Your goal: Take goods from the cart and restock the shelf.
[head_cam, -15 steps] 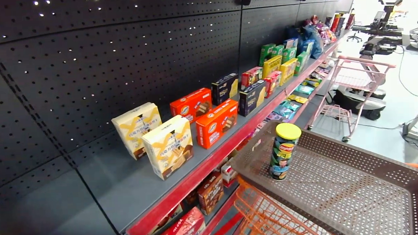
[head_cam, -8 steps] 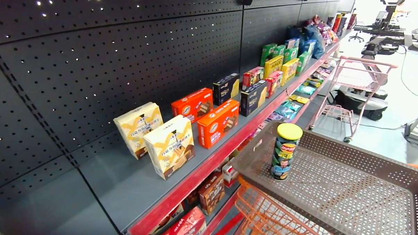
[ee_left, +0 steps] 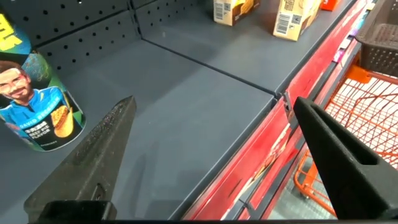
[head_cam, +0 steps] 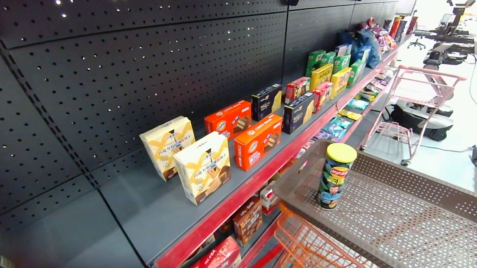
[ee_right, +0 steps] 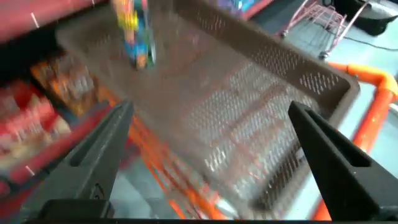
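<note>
Head camera and right gripper have shifted; the goods keep their places. Chip can (head_cam: 335, 174) stands upright in the cart's brown tray (head_cam: 422, 175), beside the shelf (head_cam: 146, 208). Left gripper (ee_left: 211, 109) hangs spread above the shelf, right gripper (ee_right: 210, 109) spread above the tray.

shelf (head_cam: 146, 216): cream boxes (head_cam: 202, 169), orange boxes (head_cam: 258, 141), dark boxes (head_cam: 299, 112) | cart tray (head_cam: 404, 219): chip can (head_cam: 337, 176) upright

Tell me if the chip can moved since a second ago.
No. The chip can keeps its corner of the brown basket; the camera shifted.
</note>
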Available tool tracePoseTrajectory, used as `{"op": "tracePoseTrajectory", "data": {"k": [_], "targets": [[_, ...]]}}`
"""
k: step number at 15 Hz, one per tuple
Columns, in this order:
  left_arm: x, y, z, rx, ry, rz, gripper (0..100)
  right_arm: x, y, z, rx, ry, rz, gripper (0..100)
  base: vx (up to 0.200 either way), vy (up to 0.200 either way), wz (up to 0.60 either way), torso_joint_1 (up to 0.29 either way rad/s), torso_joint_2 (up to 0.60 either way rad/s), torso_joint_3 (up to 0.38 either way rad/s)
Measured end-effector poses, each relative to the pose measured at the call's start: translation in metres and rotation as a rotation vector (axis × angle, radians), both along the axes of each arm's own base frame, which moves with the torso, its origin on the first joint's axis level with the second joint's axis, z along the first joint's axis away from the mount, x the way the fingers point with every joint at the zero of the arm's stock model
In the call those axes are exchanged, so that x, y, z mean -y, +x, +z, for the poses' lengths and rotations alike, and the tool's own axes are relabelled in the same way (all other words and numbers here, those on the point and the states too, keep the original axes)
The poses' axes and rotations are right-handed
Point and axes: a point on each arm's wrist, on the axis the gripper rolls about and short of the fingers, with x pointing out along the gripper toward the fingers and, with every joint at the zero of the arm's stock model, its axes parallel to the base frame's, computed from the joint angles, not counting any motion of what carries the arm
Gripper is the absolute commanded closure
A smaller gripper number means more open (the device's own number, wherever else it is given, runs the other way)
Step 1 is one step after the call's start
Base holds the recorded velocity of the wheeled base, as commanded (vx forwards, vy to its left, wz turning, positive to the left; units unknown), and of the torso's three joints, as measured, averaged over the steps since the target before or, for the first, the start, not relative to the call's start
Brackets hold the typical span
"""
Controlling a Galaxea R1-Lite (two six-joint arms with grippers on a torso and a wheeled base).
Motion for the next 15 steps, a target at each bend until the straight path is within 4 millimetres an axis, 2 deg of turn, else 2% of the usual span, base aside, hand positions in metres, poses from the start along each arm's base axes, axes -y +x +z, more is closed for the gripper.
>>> {"op": "tracePoseTrajectory", "data": {"k": [2,5,10,15], "targets": [[0.000,0.000,0.000,0.000,0.000,0.000,0,0.002,0.031,0.011,0.006,0.071,-0.010,0,0.000,0.000,0.00,0.000,0.00,0.000],[0.000,0.000,0.000,0.000,0.000,0.000,0,0.005,0.064,0.013,-0.082,0.110,-0.029,0,0.000,0.000,0.00,0.000,0.00,0.000],[0.000,0.000,0.000,0.000,0.000,0.000,0,0.009,0.115,0.023,-0.152,0.039,-0.007,0,0.000,0.000,0.00,0.000,0.00,0.000],[0.000,0.000,0.000,0.000,0.000,0.000,0,-0.010,0.164,0.018,-0.111,0.022,0.181,0,0.000,0.000,0.00,0.000,0.00,0.000]]}}
